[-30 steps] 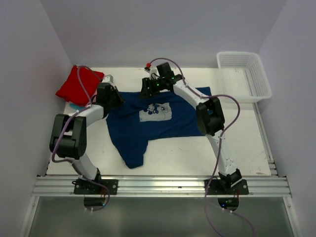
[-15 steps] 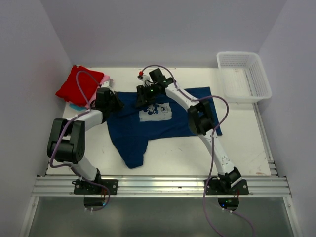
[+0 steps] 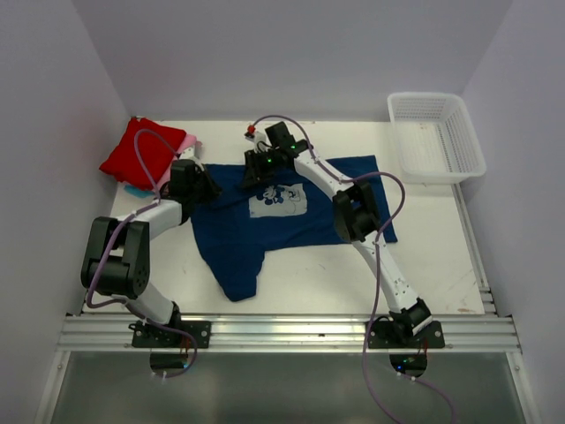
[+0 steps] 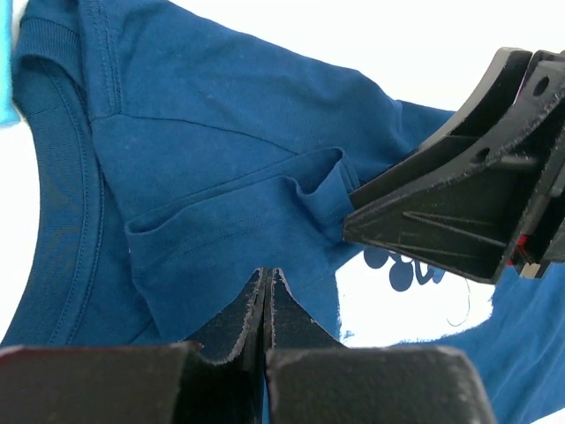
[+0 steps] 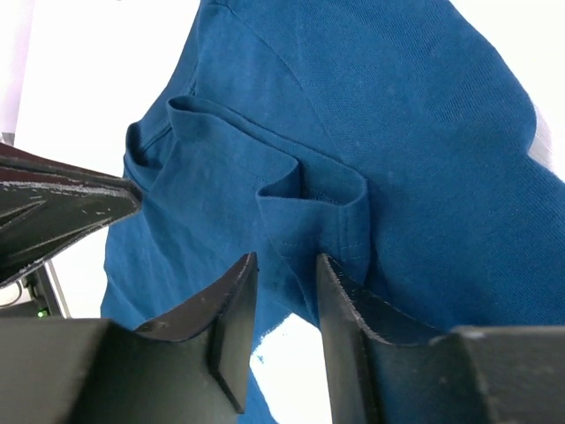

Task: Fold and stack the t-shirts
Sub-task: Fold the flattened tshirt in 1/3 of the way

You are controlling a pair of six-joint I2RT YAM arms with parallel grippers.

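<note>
The navy t-shirt (image 3: 291, 221) lies spread on the table, its pale chest print (image 3: 278, 200) facing up. My left gripper (image 3: 199, 183) is at its left shoulder. In the left wrist view it (image 4: 267, 279) is shut, its tips above a folded flap of the navy cloth (image 4: 221, 238). My right gripper (image 3: 257, 170) is open at the collar end. In the right wrist view its jaws (image 5: 285, 258) straddle a raised fold of the cloth (image 5: 318, 208) without closing on it. The two grippers sit close together. Folded red (image 3: 139, 150), pink (image 3: 188, 141) and teal (image 3: 134, 190) shirts lie at the back left.
A white mesh basket (image 3: 437, 134) stands at the back right corner. White walls close in the table on the left, back and right. The metal rail (image 3: 282, 331) with the arm bases runs along the near edge.
My right gripper has moved left along the shirt's top edge, close to the left gripper. My left gripper has shifted slightly nearer. The cloth near the collar has bunched into a fold.
</note>
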